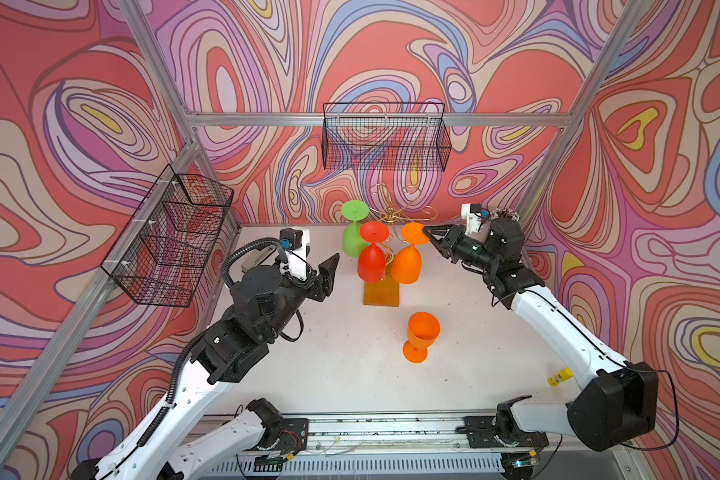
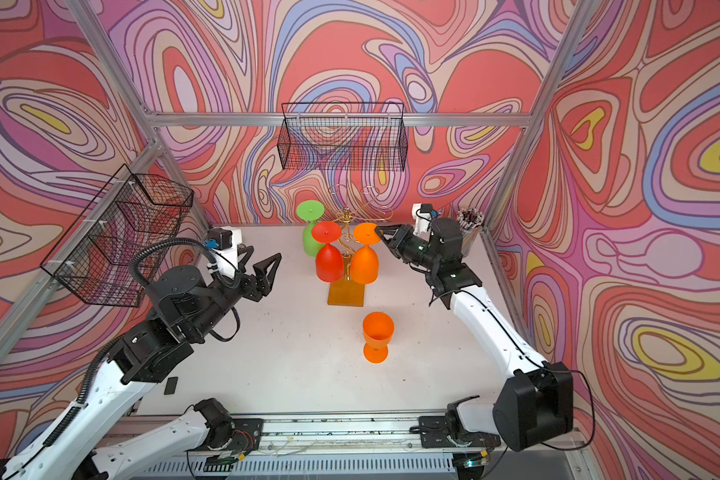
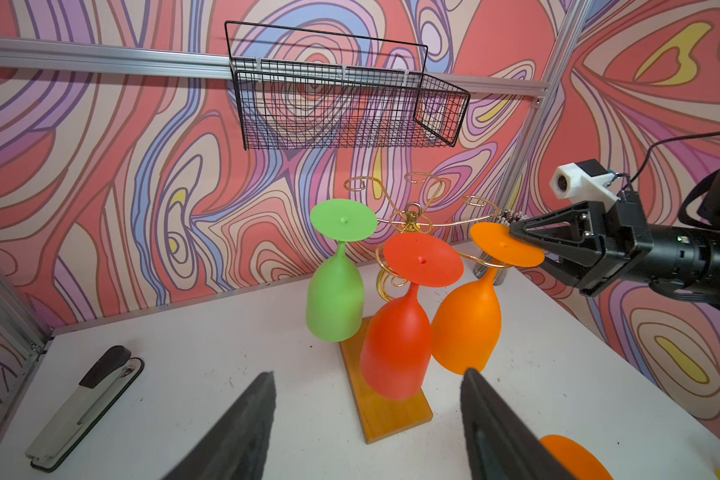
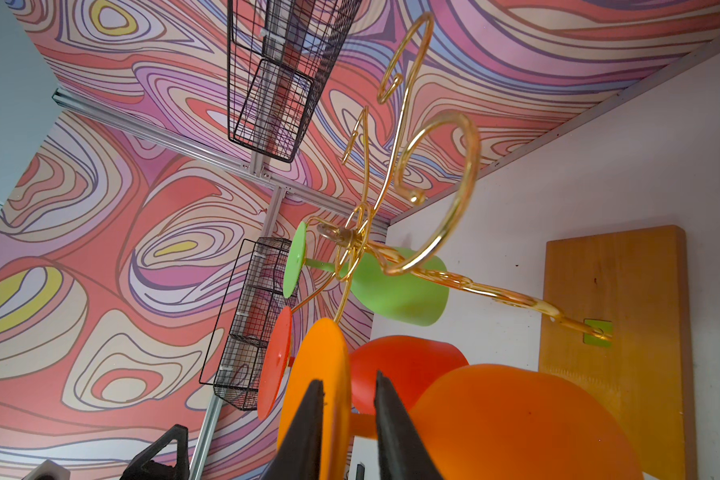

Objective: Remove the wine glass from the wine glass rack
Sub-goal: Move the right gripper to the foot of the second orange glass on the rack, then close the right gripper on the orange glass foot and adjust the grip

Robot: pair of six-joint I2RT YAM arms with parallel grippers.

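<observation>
The wine glass rack (image 1: 391, 216), gold wire on a wooden base (image 1: 381, 293), stands at the back middle of the table. An orange wine glass (image 1: 407, 264) hangs upside down from it, beside a red one (image 1: 371, 262) and a green one (image 1: 352, 245). My right gripper (image 4: 348, 376) straddles the orange glass's foot disc (image 4: 329, 374). One finger lies on the disc; a narrow gap shows at the other finger. My left gripper (image 3: 366, 374) is open and empty, left of the rack. Another orange glass (image 1: 421, 334) stands upright on the table.
Black mesh baskets hang on the back wall (image 1: 385, 137) and the left wall (image 1: 171, 237). A stapler (image 3: 88, 403) lies at the table's back left. A cup of pens (image 2: 469, 224) stands in the back right corner. A yellow tube (image 1: 560, 377) lies by the right arm.
</observation>
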